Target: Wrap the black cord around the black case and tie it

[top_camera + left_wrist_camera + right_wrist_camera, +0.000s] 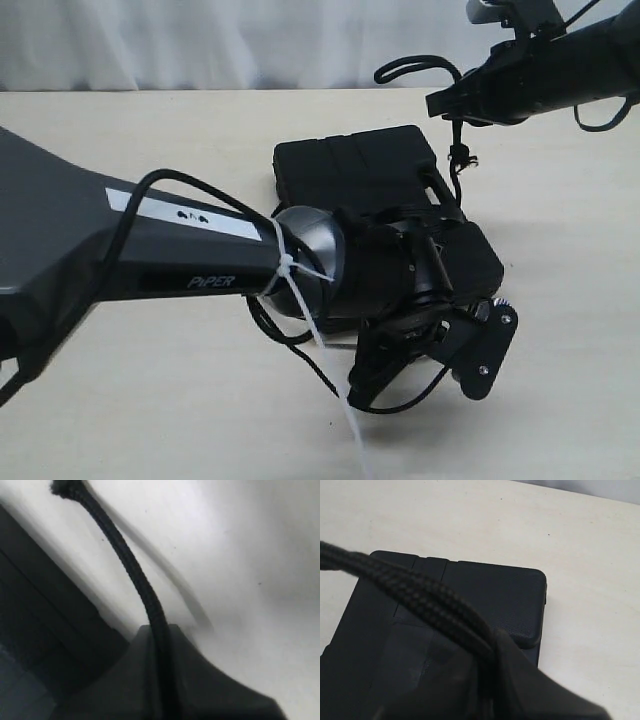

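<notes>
Black braided cord [420, 592] pinched by both robot grippers, above a flat black case [350, 170] on a pale table [150, 130].
The right gripper [492, 642], raised past the case's far right corner, is clamped on the cord, which hangs from it down toward the case's right edge (a small knot shows partway down). The left gripper [159, 635], low beside the case's near corner, is closed on another stretch of cord, whose knotted end pokes out over the table.
</notes>
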{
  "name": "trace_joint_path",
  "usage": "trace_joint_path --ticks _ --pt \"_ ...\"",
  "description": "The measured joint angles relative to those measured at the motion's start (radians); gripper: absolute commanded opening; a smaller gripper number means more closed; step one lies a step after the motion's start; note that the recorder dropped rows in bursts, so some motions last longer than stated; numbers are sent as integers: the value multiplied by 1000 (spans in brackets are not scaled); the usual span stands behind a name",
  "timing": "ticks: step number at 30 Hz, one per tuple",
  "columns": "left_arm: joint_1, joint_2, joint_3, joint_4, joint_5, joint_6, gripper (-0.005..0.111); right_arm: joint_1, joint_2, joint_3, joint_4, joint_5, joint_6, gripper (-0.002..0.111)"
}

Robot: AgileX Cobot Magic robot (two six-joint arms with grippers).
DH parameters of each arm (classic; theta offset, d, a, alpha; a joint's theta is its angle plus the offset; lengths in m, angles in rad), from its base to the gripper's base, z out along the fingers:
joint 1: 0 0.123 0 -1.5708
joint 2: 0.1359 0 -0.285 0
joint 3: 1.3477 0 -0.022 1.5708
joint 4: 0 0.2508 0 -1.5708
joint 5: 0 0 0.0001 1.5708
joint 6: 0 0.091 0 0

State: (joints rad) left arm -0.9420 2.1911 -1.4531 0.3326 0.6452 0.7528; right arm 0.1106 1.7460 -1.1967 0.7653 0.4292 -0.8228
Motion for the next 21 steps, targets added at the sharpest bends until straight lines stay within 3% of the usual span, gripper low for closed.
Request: trace_joint_path --ticks 9,16,21 --pt "16 -212 1 -129 5 -61 0 0 0 0 0 0 0 4" --pt "283 -326 29 -319 35 -269 0 0 -40 0 33 -2 2 4" --pt "389 -345 79 -539 -81 -280 0 0 -40 0 33 -6 22 4"
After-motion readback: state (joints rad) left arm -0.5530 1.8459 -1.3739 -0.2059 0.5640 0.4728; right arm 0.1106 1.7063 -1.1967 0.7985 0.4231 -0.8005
